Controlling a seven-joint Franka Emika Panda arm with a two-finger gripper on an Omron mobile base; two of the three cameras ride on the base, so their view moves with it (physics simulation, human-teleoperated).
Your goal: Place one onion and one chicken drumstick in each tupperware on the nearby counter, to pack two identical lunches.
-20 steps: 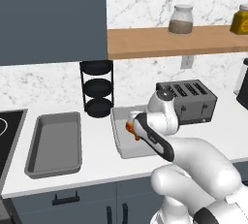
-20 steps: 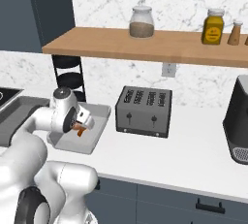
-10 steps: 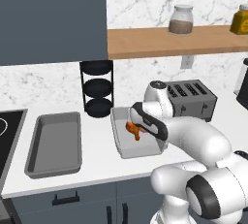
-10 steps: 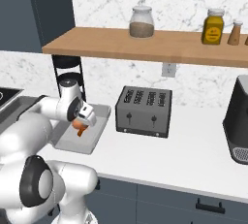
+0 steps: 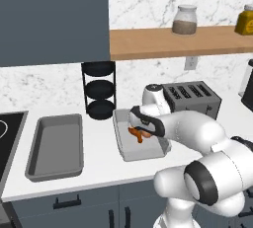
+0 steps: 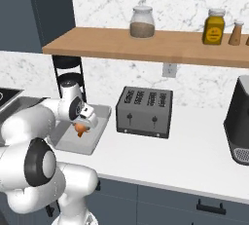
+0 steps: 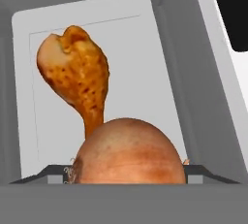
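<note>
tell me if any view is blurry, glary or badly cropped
Hand view: sharp and evenly lit, no glare, but the onion looms large and is cut off at the bottom, hiding the drumstick's thin end. Left base view: soft, flat light, the arm covers part of the tray. Right base view: clear, no glare.

The arm has swung lower, bringing the onion (image 7: 127, 151) over the right tupperware (image 5: 124, 145) holding the drumstick (image 7: 77, 82).

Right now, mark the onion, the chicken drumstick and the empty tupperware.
onion (image 7: 128, 152), hand view, on its rounded top.
chicken drumstick (image 7: 75, 80), hand view, on the meaty end.
empty tupperware (image 5: 54, 145), left base view, on its bare floor.
</note>
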